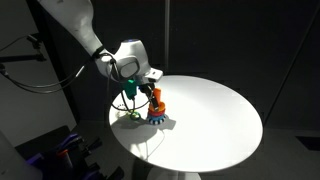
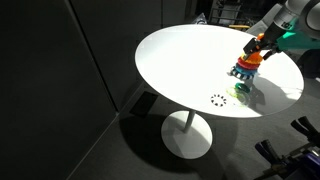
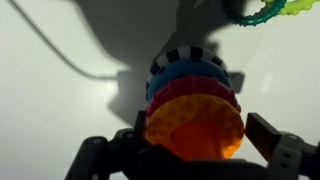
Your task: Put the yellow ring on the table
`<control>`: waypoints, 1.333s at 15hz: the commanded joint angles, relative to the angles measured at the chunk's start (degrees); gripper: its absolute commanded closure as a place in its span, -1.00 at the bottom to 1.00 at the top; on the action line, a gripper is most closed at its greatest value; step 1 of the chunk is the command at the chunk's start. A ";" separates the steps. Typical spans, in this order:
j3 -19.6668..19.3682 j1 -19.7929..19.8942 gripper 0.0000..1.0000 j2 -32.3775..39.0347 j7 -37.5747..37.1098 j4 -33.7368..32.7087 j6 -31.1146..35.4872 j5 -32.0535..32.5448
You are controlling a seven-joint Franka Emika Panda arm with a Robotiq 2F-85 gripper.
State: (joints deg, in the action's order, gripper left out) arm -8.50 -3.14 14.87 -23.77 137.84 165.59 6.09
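Yellow ring (image 3: 195, 125) seen on top of stacking toy (image 1: 158, 113), close to table (image 1: 215, 125) edge; not yet lifted. Gripper (image 3: 190, 150) held wide, fingers flanking ring, no grasp judged made. Left: closing, lifting, setting on tabletop.

Stacking toy (image 1: 158, 110) on table (image 1: 215, 120) near edge; loose ring (image 1: 133, 114) on table beside it; gripper (image 1: 152, 92) above.

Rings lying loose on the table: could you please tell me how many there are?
3: a green and a yellow-green ring beside the stacking toy and a black-and-white ring nearer the edge of the table. Others may be hidden behind the toy.
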 commanded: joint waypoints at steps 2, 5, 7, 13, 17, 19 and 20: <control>-1.71 -1.45 -0.46 0.50 0.41 -1.04 0.03 0.67; -2.18 -2.02 -0.22 0.00 -0.10 -1.33 -0.32 0.94; -2.19 -2.13 -0.02 -0.40 -0.16 -1.59 -0.92 0.72; -1.82 -1.93 0.35 -2.16 -0.01 -1.77 -2.44 0.38; -1.42 -1.64 0.66 -3.24 0.00 -1.87 -3.77 0.14; -1.14 -1.40 1.00 -3.78 0.11 -1.96 -4.48 -0.08; -1.03 -1.31 1.00 -4.05 0.16 -1.99 -4.75 -0.14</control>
State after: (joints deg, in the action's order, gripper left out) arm -9.76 -4.58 12.51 -23.77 136.44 163.57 6.15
